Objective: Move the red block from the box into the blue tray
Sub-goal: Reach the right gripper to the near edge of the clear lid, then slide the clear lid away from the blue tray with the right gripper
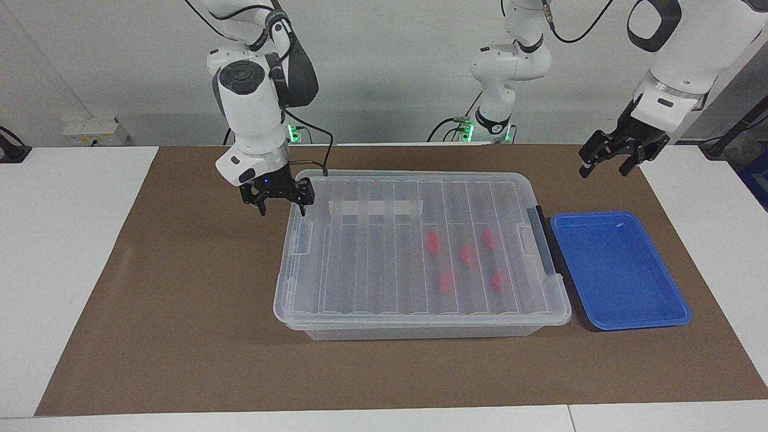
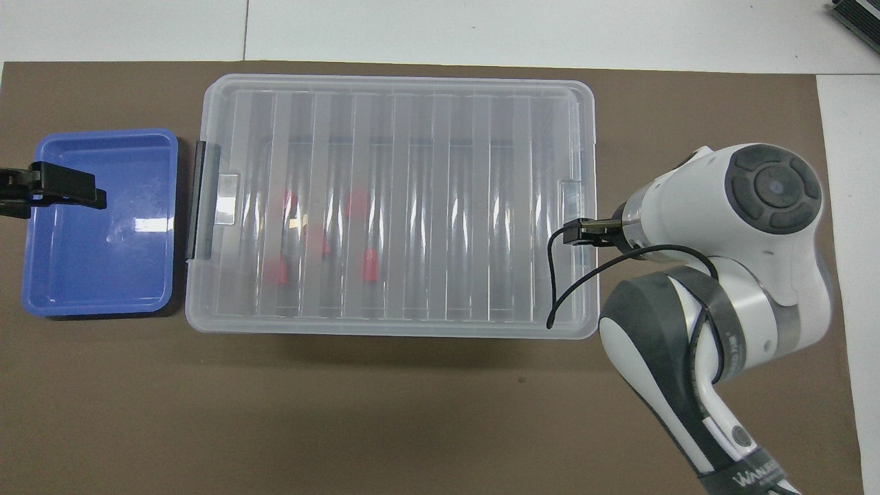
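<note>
Right gripper [image 1: 279, 200]: ours at the box's end toward the right arm's side of the counter, hanging above the middle of the lid's end edge; fingers parted, holding nothing.
Left gripper [image 1: 607, 161]: ours up in the air over the blue tray; fingers spread, empty; this arm waits.
Box [image 1: 420, 312]: clear bin at mid-counter, long axis running between the two arms' ends; ribbed lid [image 1: 372, 252] seated on it, black handle [image 1: 543, 240] at the end facing the tray.
Red block [image 1: 468, 254]: one of five lying under the lid, all clustered in the half of the box toward the left arm's end, well apart from our right gripper.
Blue tray [image 1: 618, 321]: just beside the box's handle end, toward the left arm's end of the counter; nothing in it.
Deciding relation: the blocks lie along the box's long axis away from our right gripper and toward the tray; we judge the left arm the nearer to both.
Stage: we judge the lid must come off before any block is reached; none placed yet.
Risk: the lid's latches may resist, and the box could shift on the mat.
</note>
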`<action>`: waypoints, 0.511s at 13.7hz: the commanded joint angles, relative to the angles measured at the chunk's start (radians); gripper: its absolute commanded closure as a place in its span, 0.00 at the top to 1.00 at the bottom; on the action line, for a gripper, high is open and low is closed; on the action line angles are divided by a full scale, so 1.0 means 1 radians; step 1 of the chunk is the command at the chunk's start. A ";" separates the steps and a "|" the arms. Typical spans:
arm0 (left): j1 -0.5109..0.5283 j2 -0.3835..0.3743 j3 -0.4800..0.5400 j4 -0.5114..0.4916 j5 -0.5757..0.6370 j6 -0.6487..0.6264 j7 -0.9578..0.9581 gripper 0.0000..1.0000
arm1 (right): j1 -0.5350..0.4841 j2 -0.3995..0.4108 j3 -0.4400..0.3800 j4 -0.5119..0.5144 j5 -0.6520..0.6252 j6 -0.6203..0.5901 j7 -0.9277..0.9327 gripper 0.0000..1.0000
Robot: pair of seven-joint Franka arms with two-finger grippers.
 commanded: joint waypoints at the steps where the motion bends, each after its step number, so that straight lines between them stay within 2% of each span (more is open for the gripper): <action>1: 0.003 -0.024 -0.002 -0.021 0.021 -0.003 -0.006 1.00 | -0.003 -0.003 0.002 -0.027 0.014 0.027 -0.032 0.96; 7: 0.003 -0.024 -0.002 -0.022 0.021 -0.003 -0.006 1.00 | -0.056 -0.013 0.000 -0.047 0.014 0.011 -0.175 0.96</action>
